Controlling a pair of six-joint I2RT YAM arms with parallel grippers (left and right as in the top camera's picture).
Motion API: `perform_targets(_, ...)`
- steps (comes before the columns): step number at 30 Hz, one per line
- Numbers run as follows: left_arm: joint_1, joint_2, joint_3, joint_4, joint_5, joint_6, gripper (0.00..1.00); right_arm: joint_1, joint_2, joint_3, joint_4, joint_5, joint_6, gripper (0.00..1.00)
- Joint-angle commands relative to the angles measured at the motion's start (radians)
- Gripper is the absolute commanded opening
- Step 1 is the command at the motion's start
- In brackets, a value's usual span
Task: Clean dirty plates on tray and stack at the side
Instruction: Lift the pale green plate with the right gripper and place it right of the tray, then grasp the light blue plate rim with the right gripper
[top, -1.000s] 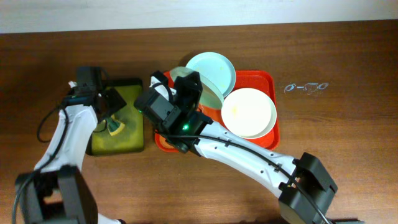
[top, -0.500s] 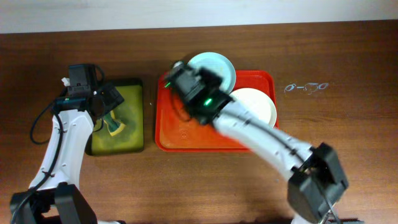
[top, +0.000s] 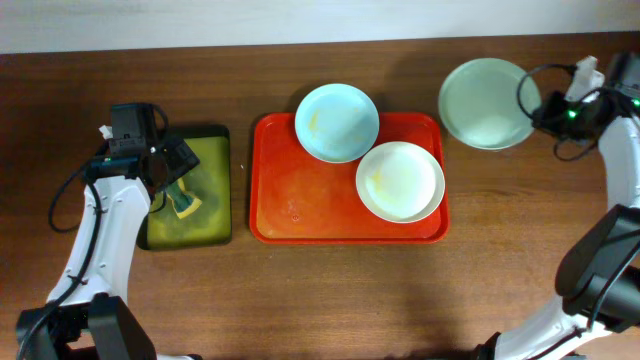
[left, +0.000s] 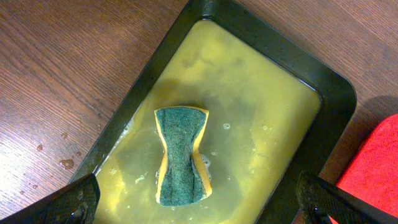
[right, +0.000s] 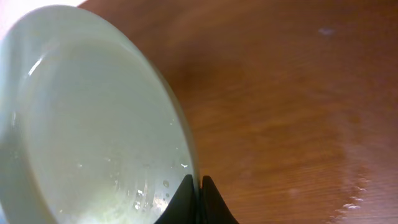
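Overhead: red-orange tray (top: 300, 205) at centre of table (top: 320, 300) holds two plates. Mint-blue plate (top: 337, 122) at back overlaps rim, yellowish smear inside. Cream-white plate (top: 400, 180) at front right, also smeared. Third plate (top: 487, 103), pale mint and wet, off tray to right, over table, rim pinched between closed fingers of right claw (top: 548, 112). Black tray (left: 298, 81) left of red-orange tray, filled with yellow-green liquid (left: 261, 124), sponge (left: 182, 155) lying in it. Left claw (left: 196, 190) hovers above, spread wide, empty.

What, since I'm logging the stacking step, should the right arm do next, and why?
Probably lower the pale mint plate onto the table right of the red tray and release: the right gripper pinches its rim, out beyond the tray.
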Motion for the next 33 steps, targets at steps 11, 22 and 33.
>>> perform_targets(11, 0.002, -0.003, 0.007, -0.002, -0.004, 0.006, 1.0, -0.085, 0.182, 0.002, 0.007, 0.032, 0.049, 0.36)
perform_targets(22, 0.002, -0.003, 0.007, -0.002, 0.011, 0.005, 0.99, 0.319, 0.126, 0.209, -0.001, -0.175, -0.124, 0.72)
perform_targets(33, 0.002, -0.003, 0.007, -0.002, 0.011, 0.005, 0.99, 0.645, 0.377, 0.208, 0.118, 0.174, -0.04, 0.5)
